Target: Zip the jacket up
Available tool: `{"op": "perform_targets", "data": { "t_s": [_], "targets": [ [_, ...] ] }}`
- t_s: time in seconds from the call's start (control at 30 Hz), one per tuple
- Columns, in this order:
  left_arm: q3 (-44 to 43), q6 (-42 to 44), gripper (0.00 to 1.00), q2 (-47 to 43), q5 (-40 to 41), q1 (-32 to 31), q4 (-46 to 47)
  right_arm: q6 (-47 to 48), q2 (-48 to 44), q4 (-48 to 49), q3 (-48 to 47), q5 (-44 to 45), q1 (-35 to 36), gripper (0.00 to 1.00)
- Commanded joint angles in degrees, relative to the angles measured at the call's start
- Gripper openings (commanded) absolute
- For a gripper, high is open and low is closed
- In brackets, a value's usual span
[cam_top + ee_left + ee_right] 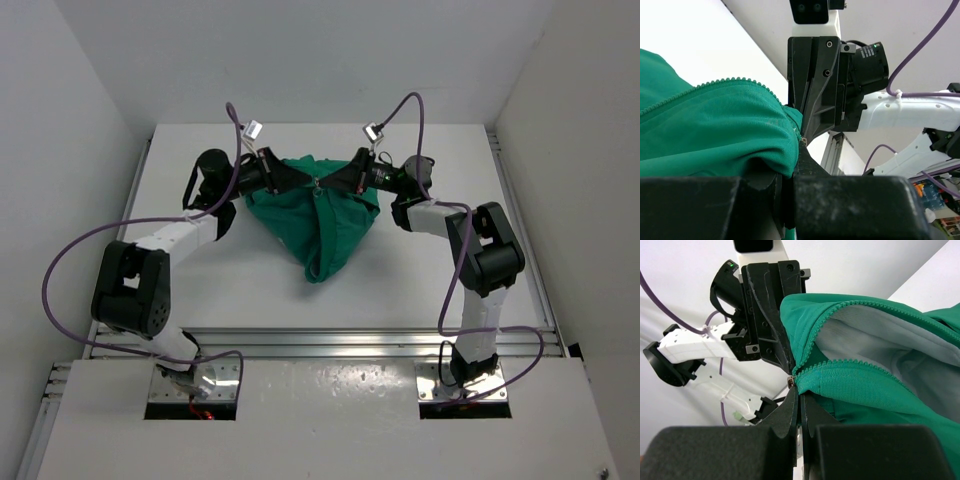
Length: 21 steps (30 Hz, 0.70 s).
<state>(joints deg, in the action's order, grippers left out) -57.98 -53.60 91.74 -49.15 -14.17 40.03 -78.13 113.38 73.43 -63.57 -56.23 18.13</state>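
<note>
Left gripper (298,181) and right gripper (337,181) meet tip to tip over the far middle of the table (200,290), each clamped shut on the top edge of the jacket (330,225). Both wrist views show the black fingers pressed together with green fabric pinched between them. The garment is bunched and partly lifted. It is widest at the far end, where the two arms hold it, and narrows to a point toward the near edge, so its long axis runs from far to near, about midway between the arms. In the right wrist view the front gapes open on a pale lining (865,340), and two rows of zipper teeth (855,367) converge at a small metal piece (790,382) just above that gripper's fingertips.
</note>
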Motion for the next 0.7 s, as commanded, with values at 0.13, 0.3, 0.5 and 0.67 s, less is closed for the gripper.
{"op": "perform_targets", "data": {
  "t_s": [0.13,0.3,0.5,0.67],
  "targets": [
    [-1.17,3.42,0.10,-2.10,-5.87,-2.96,-2.50,0.34,-0.97,9.01,-2.43,3.76,-0.29,0.00],
    [-2.23,2.89,0.17,-1.05,-5.87,-2.96,-2.50,0.26,-1.15,9.10,-2.08,3.93,-0.11,0.00],
    [-2.76,0.96,0.18,-0.51,-6.40,-2.96,-0.05,0.34,-0.97,8.93,-1.91,3.84,-0.11,0.00],
    [-2.76,-0.45,0.20,0.01,-7.46,-2.96,0.57,0.17,-0.88,9.01,-1.82,4.02,-0.02,0.00]
  ]
}}
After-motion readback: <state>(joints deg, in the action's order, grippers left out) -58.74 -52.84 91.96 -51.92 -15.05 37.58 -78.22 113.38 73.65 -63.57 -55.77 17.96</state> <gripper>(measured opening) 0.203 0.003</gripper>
